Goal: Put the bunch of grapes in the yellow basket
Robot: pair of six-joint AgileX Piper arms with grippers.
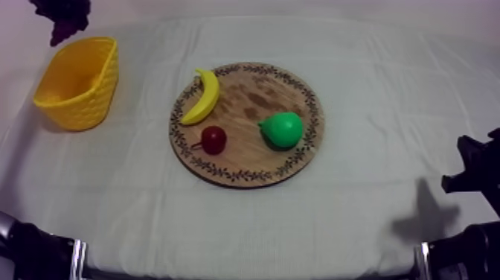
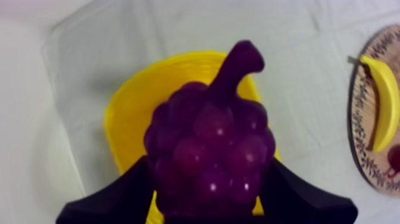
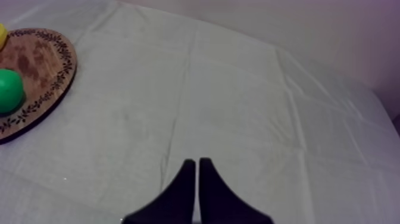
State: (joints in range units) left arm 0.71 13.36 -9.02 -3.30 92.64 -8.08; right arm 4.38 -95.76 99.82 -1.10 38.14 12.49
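Lying on one round wooden board [image 1: 253, 97] are one curved yellow banana [image 1: 204, 97], one smooth green pear [image 1: 283, 128], one small red fruit [image 1: 213, 139]. Over one woven yellow basket [image 1: 89, 104], my left gripper [image 2: 208, 199] is squeezing one bumpy purple bunch of grapes [image 2: 208, 149]. My right gripper [image 3: 197, 164] is pinching shut on nothing.

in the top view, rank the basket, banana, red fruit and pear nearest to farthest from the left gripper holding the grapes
From the left gripper, shut on the bunch of grapes:
1. yellow basket, right beneath it, at the table's left
2. banana, on the wooden board's left edge
3. small red fruit, board's front left
4. pear, board's right side
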